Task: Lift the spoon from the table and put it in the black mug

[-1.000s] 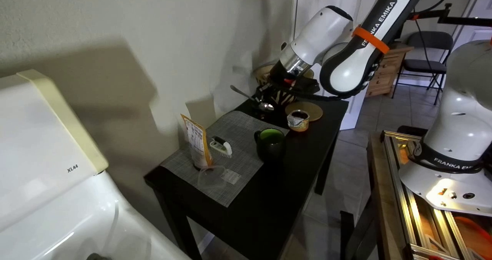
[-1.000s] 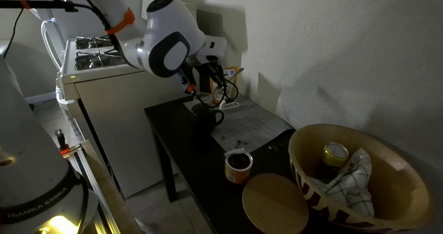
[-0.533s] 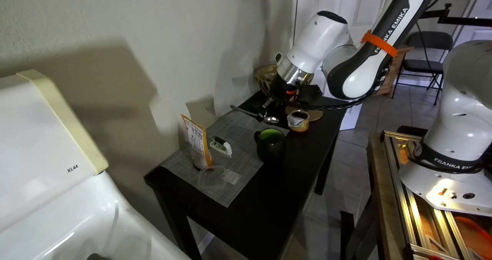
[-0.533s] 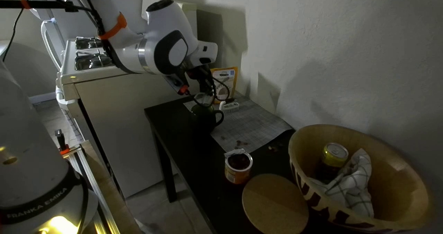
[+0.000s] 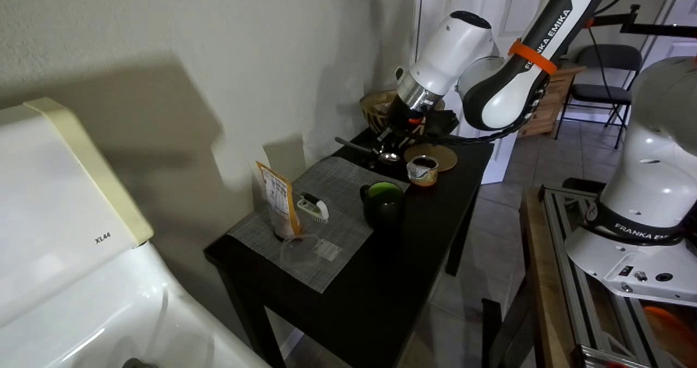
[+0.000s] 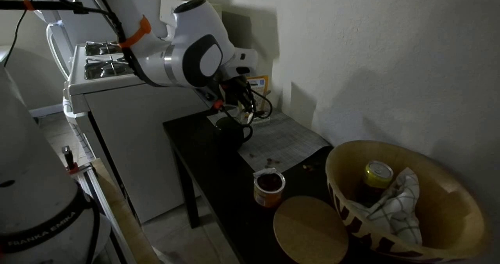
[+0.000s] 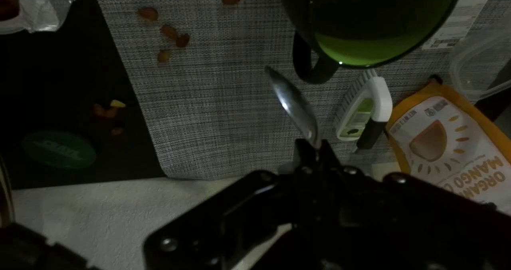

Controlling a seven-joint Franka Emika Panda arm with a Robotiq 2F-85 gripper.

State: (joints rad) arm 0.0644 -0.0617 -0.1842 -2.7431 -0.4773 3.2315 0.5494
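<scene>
1. The gripper point(image 7: 315, 148) has its jaws clamped on the spoon point(image 7: 295, 107), up off the table point(image 5: 403, 264)
2. The spoon looks almost flat and is not in the mug point(image 5: 384, 209) yet
3. Next, bring one end high over the mug, so nothing should bump
4. Tip that end down, then let go once inside

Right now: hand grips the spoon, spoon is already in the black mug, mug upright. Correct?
Not quite: the spoon isn't in the black mug. The wrist view shows it outside the rim, on the handle side, with gray mat visible between. The rest stands: the hand grips the spoon, and the mug is upright.
</scene>
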